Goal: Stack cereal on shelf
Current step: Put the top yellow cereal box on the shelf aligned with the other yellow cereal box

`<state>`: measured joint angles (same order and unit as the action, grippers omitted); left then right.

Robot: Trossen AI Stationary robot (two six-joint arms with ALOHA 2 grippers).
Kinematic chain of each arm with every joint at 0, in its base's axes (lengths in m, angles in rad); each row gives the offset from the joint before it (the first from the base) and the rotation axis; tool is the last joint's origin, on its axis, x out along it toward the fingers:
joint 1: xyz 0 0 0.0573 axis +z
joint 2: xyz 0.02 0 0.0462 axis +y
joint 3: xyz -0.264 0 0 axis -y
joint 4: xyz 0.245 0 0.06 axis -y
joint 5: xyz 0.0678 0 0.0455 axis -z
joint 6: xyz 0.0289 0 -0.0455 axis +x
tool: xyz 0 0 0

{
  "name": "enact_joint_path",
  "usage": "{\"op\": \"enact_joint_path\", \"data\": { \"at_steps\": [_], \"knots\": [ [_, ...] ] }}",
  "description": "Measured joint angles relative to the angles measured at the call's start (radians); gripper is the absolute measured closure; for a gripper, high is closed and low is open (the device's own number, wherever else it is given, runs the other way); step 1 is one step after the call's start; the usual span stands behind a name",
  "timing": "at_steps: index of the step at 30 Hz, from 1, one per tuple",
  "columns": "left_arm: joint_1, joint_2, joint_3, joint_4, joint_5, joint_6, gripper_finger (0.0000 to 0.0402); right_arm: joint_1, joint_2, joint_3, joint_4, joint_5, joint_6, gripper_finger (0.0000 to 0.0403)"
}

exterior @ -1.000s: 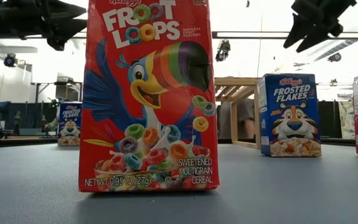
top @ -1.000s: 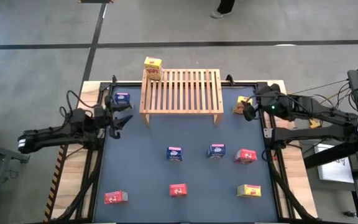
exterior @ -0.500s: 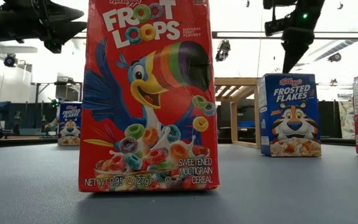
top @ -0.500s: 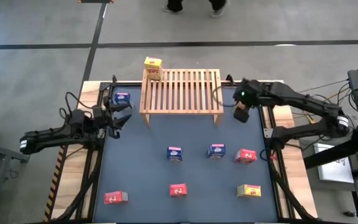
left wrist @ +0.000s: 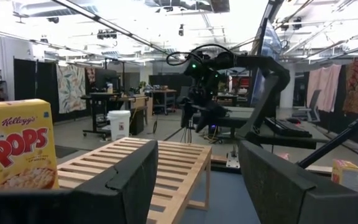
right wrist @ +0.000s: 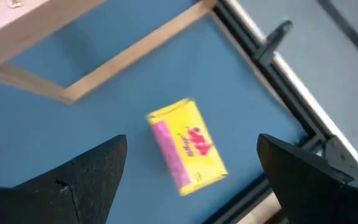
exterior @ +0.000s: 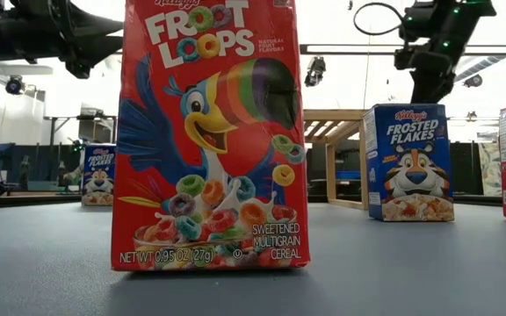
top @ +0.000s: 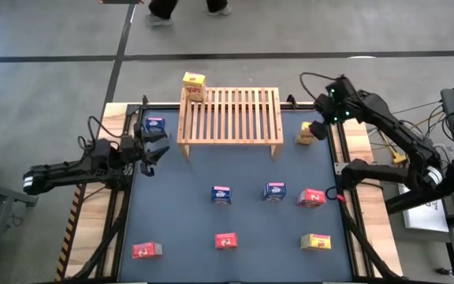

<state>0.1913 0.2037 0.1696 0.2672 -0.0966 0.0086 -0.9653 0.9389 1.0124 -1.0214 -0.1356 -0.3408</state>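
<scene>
The wooden slatted shelf (top: 229,117) stands at the table's far middle. One yellow cereal box (top: 194,85) stands on its far left corner and shows again in the left wrist view (left wrist: 17,146). A second yellow box (top: 305,132) rests on the mat just right of the shelf. My right gripper (right wrist: 190,163) hangs open above that box (right wrist: 187,144), slanting down, with a finger on either side and apart from it. My left gripper (top: 150,146) waits open, left of the shelf, beside a blue box (top: 154,125).
More boxes stand on the mat's near half: blue (top: 221,194), blue (top: 274,191), red (top: 311,198), red (top: 147,250), red (top: 225,241) and yellow (top: 315,241). The red middle one (exterior: 209,132) fills the low view. Black frame rails (right wrist: 272,43) edge the mat.
My right arm has lowered its gripper a little. Its gripper has turned and now slants down over the yellow box beside the shelf. The boxes have stayed where they were.
</scene>
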Motion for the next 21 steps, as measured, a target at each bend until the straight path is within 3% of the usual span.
{"op": "enact_joint_path", "data": {
  "at_steps": [14, 21],
  "knots": [
    [0.000, 0.031, 0.000, 0.009, -0.001, -0.007, 0.0194, 0.002, -0.019, -0.179, 0.139, 0.006, -0.032, 0.0053],
    [0.000, 0.031, 0.000, 0.010, -0.001, -0.007, 0.0194, 0.002, -0.012, -0.199, 0.211, 0.007, -0.063, 0.0053]
  ]
}}
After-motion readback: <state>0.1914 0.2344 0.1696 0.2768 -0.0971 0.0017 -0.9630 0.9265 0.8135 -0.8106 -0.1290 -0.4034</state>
